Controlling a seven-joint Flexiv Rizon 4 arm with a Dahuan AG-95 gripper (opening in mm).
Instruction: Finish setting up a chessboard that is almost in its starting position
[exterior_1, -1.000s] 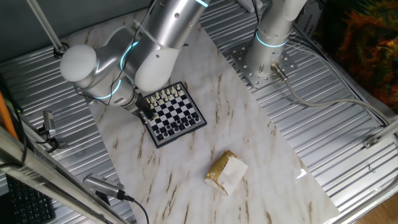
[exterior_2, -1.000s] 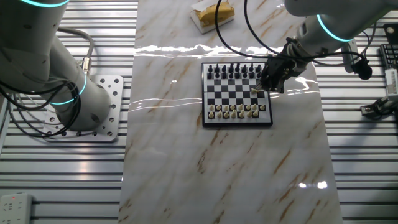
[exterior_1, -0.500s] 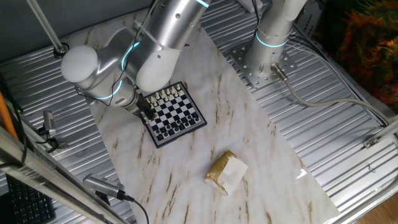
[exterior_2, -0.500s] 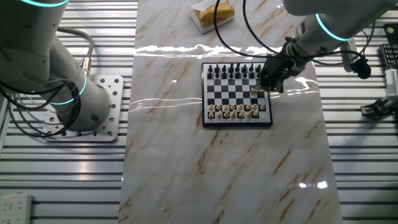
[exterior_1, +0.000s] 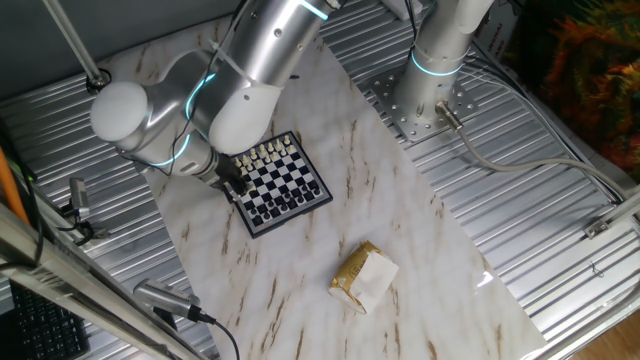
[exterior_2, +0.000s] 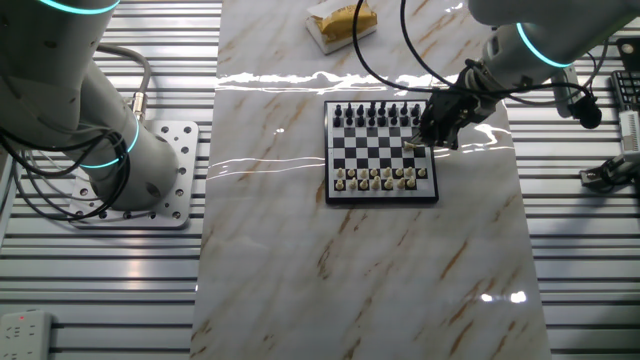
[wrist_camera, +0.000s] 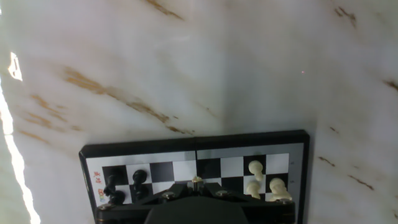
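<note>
The chessboard lies on the marble tabletop, with white pieces on its far rows and black pieces on its near rows. In the other fixed view the chessboard has black pieces at the top and white pieces at the bottom. My gripper hangs low over the board's right edge. In the hand view my gripper is shut on a small white piece above the board's rim. Black pieces stand on the left, white pieces on the right.
A tan-and-white paper packet lies on the marble away from the board; it also shows in the other fixed view. A second arm's base stands on the metal slats beside the marble.
My arm has shifted slightly; the gripper has stayed at the board's edge, still closed on the white piece. The pieces on the board have not moved.
</note>
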